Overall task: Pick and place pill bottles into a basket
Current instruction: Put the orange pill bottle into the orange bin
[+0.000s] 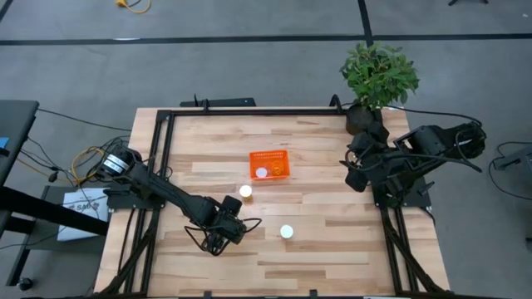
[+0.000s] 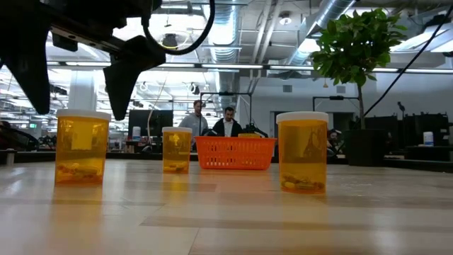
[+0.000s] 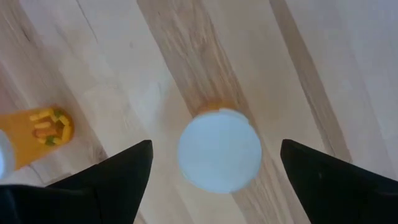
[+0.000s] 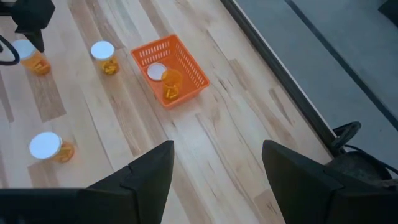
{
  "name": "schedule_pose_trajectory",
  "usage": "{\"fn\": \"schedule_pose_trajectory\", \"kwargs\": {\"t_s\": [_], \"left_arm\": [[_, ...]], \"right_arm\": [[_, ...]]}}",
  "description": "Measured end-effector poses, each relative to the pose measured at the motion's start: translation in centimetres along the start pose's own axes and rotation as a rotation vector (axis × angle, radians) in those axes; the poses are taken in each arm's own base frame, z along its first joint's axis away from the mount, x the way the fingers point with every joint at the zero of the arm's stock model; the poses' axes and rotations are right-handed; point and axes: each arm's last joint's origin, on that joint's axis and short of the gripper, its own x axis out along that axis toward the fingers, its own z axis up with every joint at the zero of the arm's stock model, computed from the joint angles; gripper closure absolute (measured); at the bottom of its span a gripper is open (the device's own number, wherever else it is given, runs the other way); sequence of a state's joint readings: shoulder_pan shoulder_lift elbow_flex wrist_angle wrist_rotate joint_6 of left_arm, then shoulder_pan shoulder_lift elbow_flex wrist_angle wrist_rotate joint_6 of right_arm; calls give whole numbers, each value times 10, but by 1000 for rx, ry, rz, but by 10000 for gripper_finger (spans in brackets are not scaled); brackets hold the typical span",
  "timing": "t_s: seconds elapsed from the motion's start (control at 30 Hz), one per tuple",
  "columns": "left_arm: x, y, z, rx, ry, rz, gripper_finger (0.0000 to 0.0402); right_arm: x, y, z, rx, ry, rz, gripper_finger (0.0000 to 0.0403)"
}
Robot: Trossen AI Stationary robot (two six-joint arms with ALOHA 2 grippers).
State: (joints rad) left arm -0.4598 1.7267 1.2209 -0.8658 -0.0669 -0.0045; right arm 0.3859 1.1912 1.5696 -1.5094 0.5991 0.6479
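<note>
Above a pill bottle [image 3: 219,149] on the table, the left gripper [image 3: 214,174] hangs with fingers spread wide, ready to grab it. One bottle [image 4: 165,78] already lies in the orange basket [image 4: 186,62].

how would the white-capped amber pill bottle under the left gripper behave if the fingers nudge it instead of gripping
The white-capped amber pill bottle stands upright between the open left gripper fingers; being taller than wide, it could tip. It looks mostly empty, with a few pills at the bottom, so probably light and easy to slide on the smooth wooden table. If toppled, its round body would likely roll.
</note>
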Motion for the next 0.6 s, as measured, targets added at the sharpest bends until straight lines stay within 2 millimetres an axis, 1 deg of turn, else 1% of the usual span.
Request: {"fn": "schedule_pose_trajectory", "kwargs": {"t_s": [0.3, 0.43, 0.6], "left_arm": [[4, 2, 0, 21, 12, 1, 56], [12, 2, -4, 19, 10, -16, 56], [14, 2, -4, 22, 0, -15, 56]], "right_arm": [[0, 0, 0, 7, 0, 0, 163], [0, 0, 0, 7, 0, 0, 163], [0, 0, 0, 8, 0, 0, 163]]}}
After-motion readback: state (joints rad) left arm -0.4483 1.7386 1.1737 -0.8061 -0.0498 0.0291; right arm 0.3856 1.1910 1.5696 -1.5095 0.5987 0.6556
